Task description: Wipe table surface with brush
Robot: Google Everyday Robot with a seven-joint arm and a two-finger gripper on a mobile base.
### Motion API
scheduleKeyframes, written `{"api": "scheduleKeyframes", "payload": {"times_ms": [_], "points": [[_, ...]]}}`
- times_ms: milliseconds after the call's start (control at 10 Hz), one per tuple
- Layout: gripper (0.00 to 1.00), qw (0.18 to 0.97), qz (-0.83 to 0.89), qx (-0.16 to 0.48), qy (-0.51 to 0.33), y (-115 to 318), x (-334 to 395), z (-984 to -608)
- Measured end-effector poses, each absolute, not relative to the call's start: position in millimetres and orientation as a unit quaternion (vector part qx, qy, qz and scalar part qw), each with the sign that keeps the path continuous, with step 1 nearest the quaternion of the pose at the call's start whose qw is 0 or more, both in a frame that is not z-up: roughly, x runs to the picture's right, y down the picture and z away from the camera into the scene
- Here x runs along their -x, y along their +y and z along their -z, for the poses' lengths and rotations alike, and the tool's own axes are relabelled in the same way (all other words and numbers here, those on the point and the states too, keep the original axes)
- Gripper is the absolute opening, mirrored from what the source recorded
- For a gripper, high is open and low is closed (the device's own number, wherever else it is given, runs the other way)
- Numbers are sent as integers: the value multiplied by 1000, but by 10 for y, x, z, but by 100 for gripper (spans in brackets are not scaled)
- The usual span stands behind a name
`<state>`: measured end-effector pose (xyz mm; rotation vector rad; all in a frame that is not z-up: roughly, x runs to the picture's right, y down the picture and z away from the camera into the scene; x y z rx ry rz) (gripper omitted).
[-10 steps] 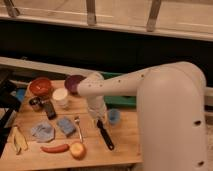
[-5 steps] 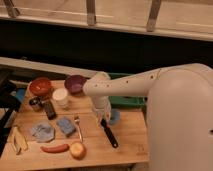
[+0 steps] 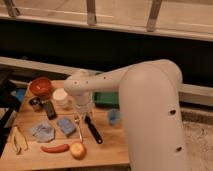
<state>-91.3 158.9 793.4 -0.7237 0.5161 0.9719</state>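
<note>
Black-handled brush (image 3: 93, 130) is held diagonally above light tan plank counter (image 3: 107, 145), head end under gripper (image 3: 83, 114), handle angled toward the near edge.

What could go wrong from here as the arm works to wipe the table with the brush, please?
The end effector is shut on the top of the brush, with the fork lying right beside it, so the brush could knock the fork. Any sweep across the table surface may push the blue sponge, the apple or the small blue cup, which all lie close by. The arm also hides much of the green tray.
</note>
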Motion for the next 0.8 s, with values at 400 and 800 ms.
{"api": "scheduleKeyframes", "payload": {"times_ms": [400,800], "points": [[0,775,-468,341,253,1677,727,-7882],[0,775,-479,348,221,1723,161,-7650]]}}
